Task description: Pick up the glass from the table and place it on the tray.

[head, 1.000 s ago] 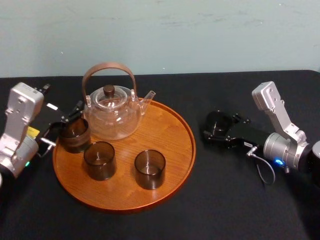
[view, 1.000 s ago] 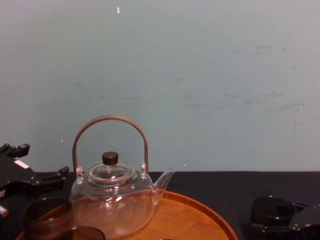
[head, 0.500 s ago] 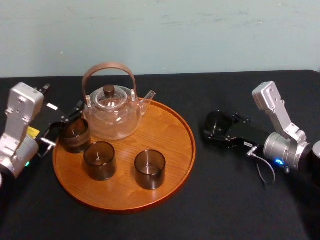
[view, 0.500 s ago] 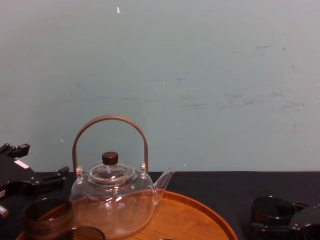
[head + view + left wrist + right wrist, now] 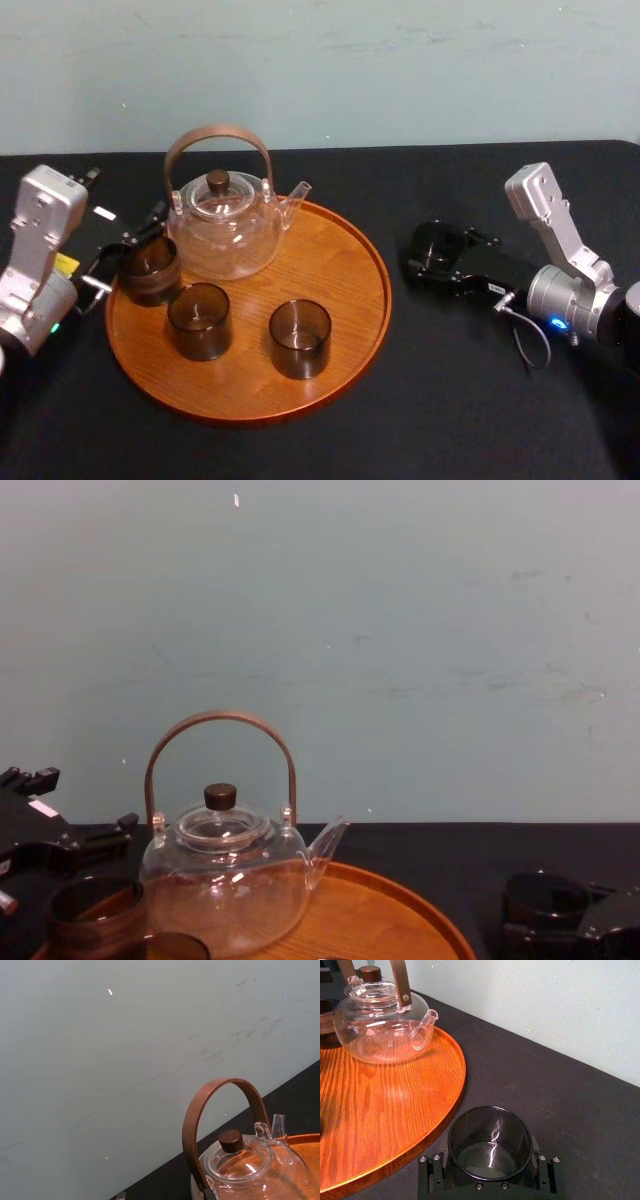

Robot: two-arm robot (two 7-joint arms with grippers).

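A dark smoked glass [image 5: 437, 243] stands on the black table just right of the tray [image 5: 335, 250]. My right gripper [image 5: 437, 252] is shut on the glass. In the right wrist view the glass [image 5: 490, 1142] sits upright between the two black fingers [image 5: 432, 1172], a little off the tray's rim [image 5: 451, 1110]. The round orange-brown wooden tray holds three more dark glasses. One of them [image 5: 150, 268] sits at the tray's left edge. My left gripper [image 5: 122, 252] is open beside it, at the tray's left rim.
A glass teapot [image 5: 222, 225] with a brown arched handle stands at the back of the tray. The other two glasses [image 5: 198, 320] [image 5: 299, 338] stand at the tray's front. Bare tray wood lies on the right side. A pale wall rises behind the table.
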